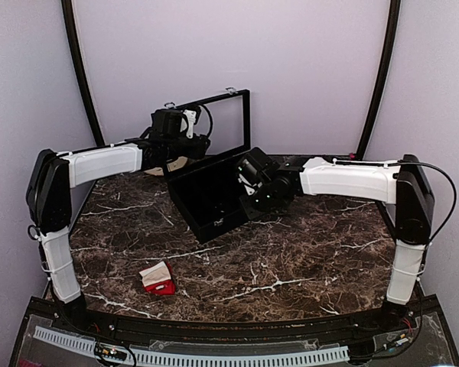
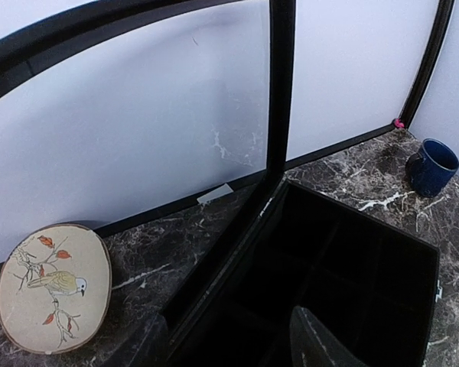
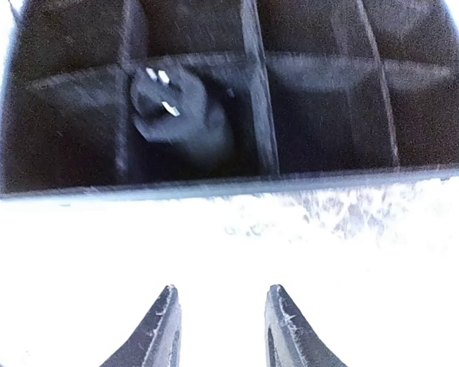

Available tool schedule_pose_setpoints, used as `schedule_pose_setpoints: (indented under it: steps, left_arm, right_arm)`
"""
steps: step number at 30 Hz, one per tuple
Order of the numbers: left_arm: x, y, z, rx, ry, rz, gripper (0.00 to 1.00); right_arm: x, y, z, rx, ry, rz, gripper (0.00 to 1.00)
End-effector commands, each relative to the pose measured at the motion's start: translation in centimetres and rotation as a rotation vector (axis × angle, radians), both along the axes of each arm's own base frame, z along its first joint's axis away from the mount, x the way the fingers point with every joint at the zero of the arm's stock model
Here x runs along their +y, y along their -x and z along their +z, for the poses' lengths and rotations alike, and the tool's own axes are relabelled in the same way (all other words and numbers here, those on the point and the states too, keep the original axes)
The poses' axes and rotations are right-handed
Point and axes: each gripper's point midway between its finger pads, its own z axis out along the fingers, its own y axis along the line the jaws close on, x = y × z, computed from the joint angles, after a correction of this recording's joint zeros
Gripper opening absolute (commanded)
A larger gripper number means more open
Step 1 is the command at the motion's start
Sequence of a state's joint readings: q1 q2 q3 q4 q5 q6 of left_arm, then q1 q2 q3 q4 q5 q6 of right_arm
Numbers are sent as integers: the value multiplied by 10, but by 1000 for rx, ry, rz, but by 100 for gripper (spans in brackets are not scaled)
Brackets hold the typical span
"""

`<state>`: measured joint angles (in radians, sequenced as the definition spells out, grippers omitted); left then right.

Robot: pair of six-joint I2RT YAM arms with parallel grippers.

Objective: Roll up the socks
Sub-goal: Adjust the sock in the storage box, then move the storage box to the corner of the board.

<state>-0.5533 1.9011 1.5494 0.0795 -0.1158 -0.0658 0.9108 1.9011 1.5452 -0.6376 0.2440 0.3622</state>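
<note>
my right gripper (image 3: 218, 325) hovers by the black case (image 3: 291, 182), jaws parted, holding nothing. my left gripper (image 1: 182, 145): part open. the socks (image 1: 159, 278) lie well apart.

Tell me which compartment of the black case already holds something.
The near-row compartment second from the left in the right wrist view: a dark bundle with white marks lies in it. The others in view look empty.

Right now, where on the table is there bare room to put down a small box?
The front right of the table is bare, from the socks across to the right arm. The strip between the socks and the case is free too. The back is crowded: the open case, a wooden disc, a mug.
</note>
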Motion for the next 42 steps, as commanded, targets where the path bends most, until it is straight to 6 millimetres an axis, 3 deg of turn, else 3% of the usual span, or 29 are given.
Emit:
schedule_pose_setpoints:
  steps: [1,9,22,34,42]
  left_arm:
    - [5,-24,10,-9,25,47,57]
    - [12,-57,7,-5,42,82,58]
    - [36,-86,-3,3,79,142,58]
    - [40,-95,3,-23,91,146,58]
    - [34,-89,4,3,111,113,58]
  right_arm:
    - [3,1,-9,18,-15,-7,35]
    - [19,-11,-37,72,-10,52,35]
    - [34,-33,-52,95,-27,98,35]
    - [40,-51,-57,97,-34,102,35]
    - [36,-53,-57,102,-30,91,35]
